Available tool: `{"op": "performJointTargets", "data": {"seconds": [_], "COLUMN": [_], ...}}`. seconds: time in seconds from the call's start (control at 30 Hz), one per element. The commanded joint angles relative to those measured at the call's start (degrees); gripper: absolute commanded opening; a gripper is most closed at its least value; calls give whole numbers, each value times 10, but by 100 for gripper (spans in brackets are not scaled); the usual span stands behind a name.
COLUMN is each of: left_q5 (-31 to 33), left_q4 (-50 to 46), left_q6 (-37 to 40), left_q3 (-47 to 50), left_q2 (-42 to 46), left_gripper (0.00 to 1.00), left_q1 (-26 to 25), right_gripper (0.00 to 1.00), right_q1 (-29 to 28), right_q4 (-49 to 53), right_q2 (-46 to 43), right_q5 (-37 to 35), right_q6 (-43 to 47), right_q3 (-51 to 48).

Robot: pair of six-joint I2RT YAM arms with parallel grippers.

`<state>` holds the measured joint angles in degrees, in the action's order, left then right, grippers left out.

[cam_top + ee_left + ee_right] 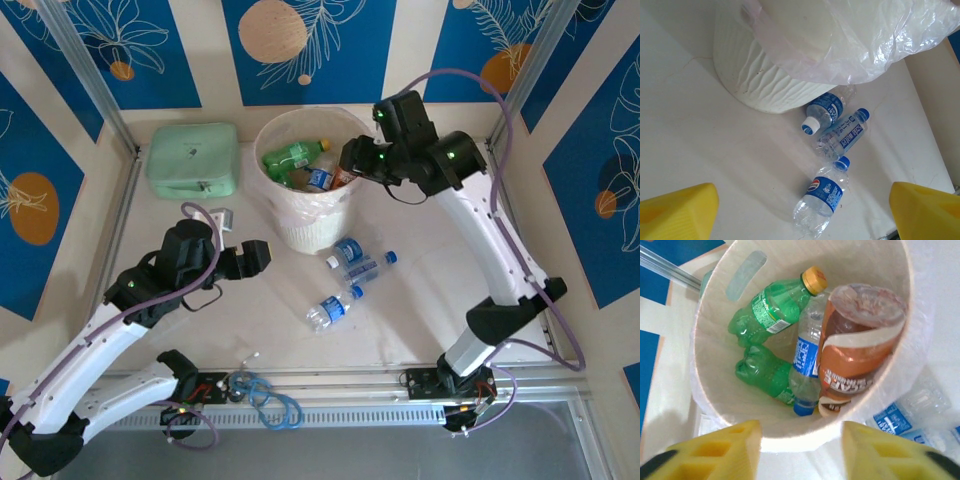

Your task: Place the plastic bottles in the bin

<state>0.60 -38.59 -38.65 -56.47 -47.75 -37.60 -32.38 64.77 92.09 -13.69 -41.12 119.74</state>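
Plastic bottles [770,310]: at least four sit in the bin [300,232]; three clear bottles [365,268] lie at its near side. Left gripper [802,195] and right gripper [801,432] gape empty.

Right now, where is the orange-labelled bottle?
The orange-labelled bottle lies inside the bin, on the right of the right wrist view, against the bin's wall. A clear blue-labelled bottle is directly to its left.
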Motion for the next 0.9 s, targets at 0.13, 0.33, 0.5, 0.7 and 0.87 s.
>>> {"op": "performJointTargets", "data": {"seconds": [0.13,0.33,0.5,0.7,0.87], "left_q5": [-12,-15,-24,-26,-29], "left_q4": [7,9,17,18,19], "left_q6": [-9,-11,-16,-18,-20], "left_q3": [15,23,31,38,42], "left_q2": [6,7,4,6,5], "left_gripper": [83,81,80,79,79], "left_q1": [5,6,5,6,6], "right_gripper": [22,19,17,14,15], "right_q1": [34,49,61,60,57], "right_q4": [-20,-26,-6,-5,-10], "right_q2": [31,90,147,163,156], "right_q5": [26,51,50,48,41], "right_q6": [20,32,38,38,39], "right_q3": [40,92,143,129,115]}}
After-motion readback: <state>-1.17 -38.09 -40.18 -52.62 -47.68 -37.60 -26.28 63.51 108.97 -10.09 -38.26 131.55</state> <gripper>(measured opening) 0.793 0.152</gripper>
